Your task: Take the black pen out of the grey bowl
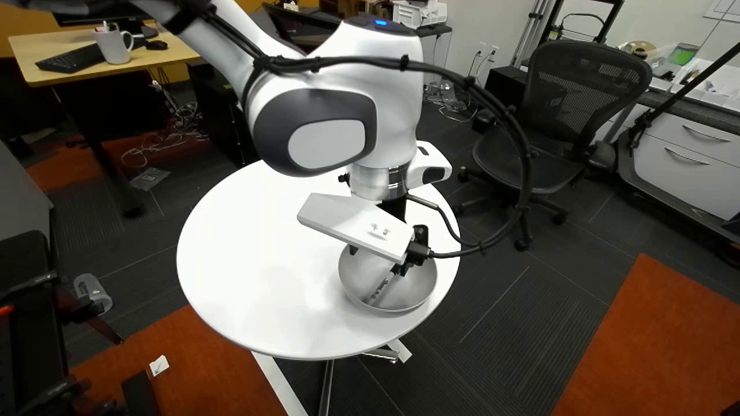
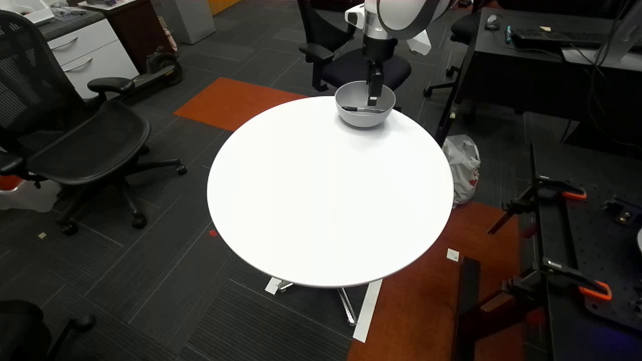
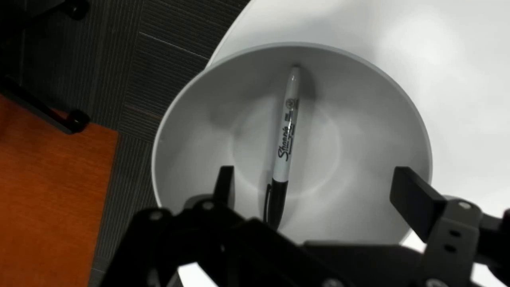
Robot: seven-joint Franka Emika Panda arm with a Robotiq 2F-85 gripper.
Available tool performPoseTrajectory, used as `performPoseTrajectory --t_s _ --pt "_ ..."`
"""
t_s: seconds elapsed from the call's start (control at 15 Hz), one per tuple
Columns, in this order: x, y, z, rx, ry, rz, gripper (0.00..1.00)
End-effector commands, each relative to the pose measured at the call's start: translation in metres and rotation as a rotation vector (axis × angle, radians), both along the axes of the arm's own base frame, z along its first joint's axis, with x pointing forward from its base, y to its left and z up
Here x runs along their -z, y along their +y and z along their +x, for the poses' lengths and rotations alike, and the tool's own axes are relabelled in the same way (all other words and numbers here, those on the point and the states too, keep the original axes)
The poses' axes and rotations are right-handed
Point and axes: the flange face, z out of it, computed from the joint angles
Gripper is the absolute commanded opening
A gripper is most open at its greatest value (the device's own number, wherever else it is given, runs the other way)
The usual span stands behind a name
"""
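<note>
Dark carpet tiles (image 1: 503,312) and an orange patch (image 1: 665,346) show around the round white desk (image 1: 248,277); in an exterior view a mesh chair (image 1: 584,98) stands off at 2 o'clock from it. Near the desk's edge sits the grey bowl (image 2: 362,120), upright, at about 1 o'clock in an exterior view. The robot arm (image 1: 347,104) reaches over it, and the gripper (image 3: 313,179) points down at the bowl with its two fingers (image 3: 414,203) spread wide apart. In the wrist view they stand at about 8 and 4 o'clock from the bowl's middle. Between them, inside the bowl, lies the black pen (image 3: 287,129), nearer the 8 o'clock finger, with a gap on either side. Its barrel is pale grey with Sharpie lettering, its cap black with a clip. The narrow grey end points to 12 o'clock, up on the bowl's wall, and the cap runs down between 6 and 7 o'clock to the gripper's outline. How deep the fingers reach I cannot tell.
</note>
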Motion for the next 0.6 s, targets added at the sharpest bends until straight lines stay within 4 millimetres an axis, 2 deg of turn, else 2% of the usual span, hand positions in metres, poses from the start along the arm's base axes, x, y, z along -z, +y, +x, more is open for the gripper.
performPoseTrajectory --t_s 0.0,0.53 --pt "0.011 -0.006 0.007 0.026 -0.036 0.009 1.0" --pt "0.031 -0.01 0.017 0.027 -0.046 0.019 1.0"
